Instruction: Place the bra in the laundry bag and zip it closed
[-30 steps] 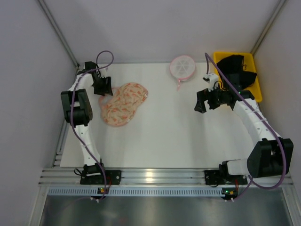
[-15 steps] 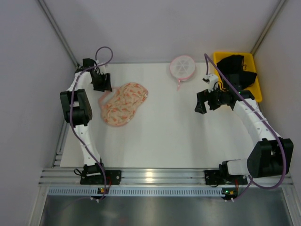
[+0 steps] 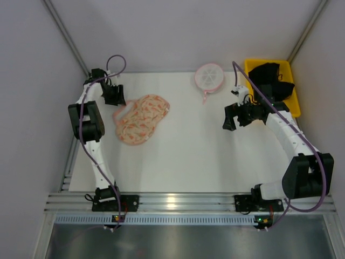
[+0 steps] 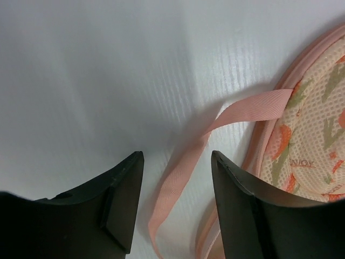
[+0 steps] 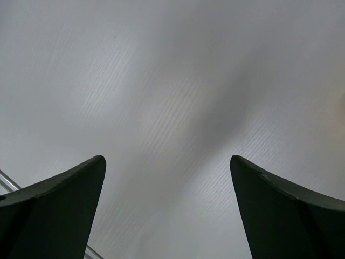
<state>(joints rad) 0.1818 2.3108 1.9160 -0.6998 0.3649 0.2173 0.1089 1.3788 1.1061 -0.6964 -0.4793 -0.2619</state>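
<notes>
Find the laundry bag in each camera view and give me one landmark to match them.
Top external: the laundry bag lies left of centre on the white table.
Left wrist: its pink-trimmed mesh fills the right edge, with its pink strap trailing left.
Right wrist: not in it.
Shared landmark: the white table, seen in all three views.

Table: laundry bag, mesh disc
</notes>
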